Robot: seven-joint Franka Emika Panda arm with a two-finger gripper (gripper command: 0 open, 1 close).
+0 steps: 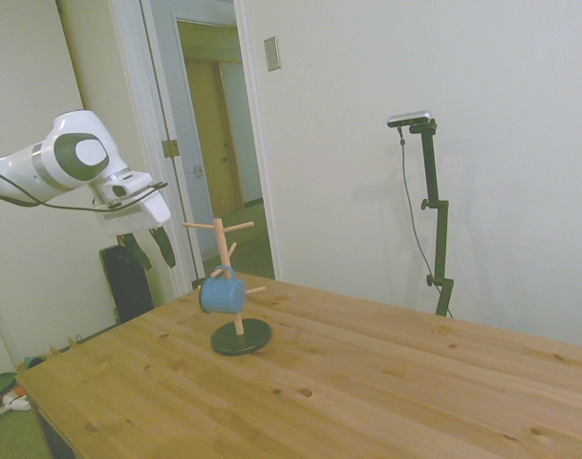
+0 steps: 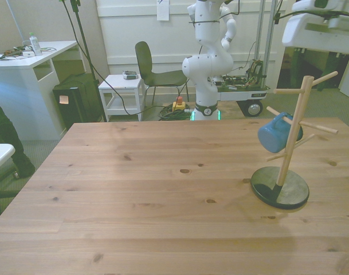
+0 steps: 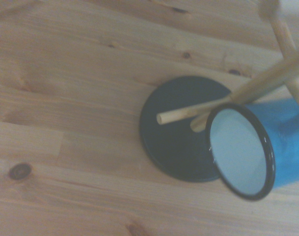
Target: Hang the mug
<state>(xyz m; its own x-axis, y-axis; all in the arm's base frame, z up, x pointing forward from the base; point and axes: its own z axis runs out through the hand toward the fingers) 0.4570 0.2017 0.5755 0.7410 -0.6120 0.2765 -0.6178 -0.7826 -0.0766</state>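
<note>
Fingers (image 1: 149, 245) are hanging apart and empty beside the stand (image 1: 235, 289), whose peg is holding the mug (image 1: 222, 294), so only backing away appears left.

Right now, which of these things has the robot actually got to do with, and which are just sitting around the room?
Part of the job:
- the mug, hanging by its handle on a peg
- the wooden peg stand
- the gripper, raised beside the stand, holding nothing

Just there:
- the chair
- the small white cart
- the white desk

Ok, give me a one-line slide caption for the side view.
Blue mug hangs by its handle on a peg of the wooden stand, while the open gripper hovers beside it, apart from the mug.
</note>
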